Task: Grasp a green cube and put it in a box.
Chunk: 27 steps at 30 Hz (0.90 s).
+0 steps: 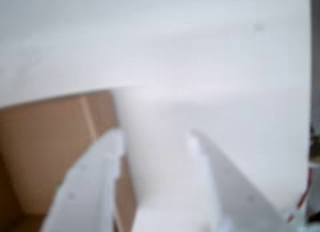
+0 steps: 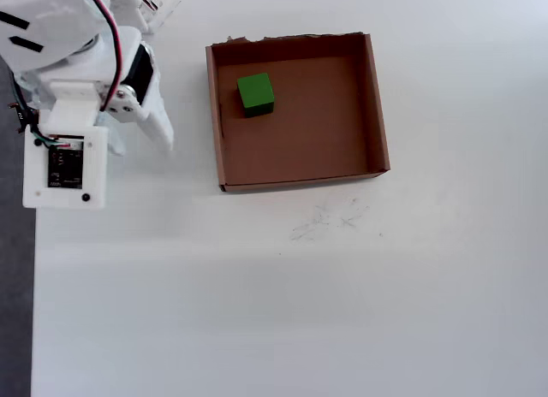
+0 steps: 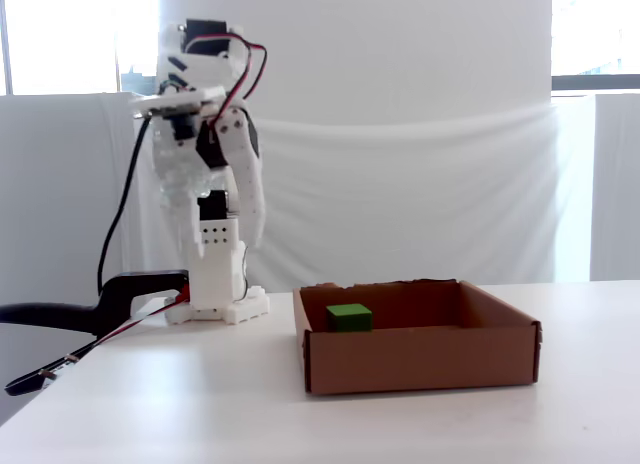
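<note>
Green cube [image 2: 255,93]: rests flat on the floor of the box, in the corner that the overhead view shows as upper left, close to the left wall.
Box [image 2: 377,106]: brown cardboard, on the white table [image 2: 282,311], ragged edge along its top wall in the overhead view.
End effector [image 1: 155,139]: empty, its 2 white fingers apart, raised above the table beside the box's left wall.
Arm [image 3: 205,184]: folded upright over its base.

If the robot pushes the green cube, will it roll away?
Probably not. The green cube has flat faces and sits flat on the floor of the cardboard box, so it would likely slide. It looks small and solid, so probably stiff and light.
</note>
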Motion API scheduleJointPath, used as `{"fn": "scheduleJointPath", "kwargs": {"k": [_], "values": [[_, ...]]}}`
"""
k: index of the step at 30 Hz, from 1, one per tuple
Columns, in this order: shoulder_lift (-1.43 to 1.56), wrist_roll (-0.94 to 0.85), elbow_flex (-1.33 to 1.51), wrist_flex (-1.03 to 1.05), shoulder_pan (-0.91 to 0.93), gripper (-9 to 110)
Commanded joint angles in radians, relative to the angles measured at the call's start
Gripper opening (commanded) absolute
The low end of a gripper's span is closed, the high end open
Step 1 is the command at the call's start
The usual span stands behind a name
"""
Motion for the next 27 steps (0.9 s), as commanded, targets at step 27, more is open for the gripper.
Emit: {"fn": "scheduleJointPath", "kwargs": {"k": [27], "values": [[0.816,-0.253,0.686,0.175,0.222,15]]}}
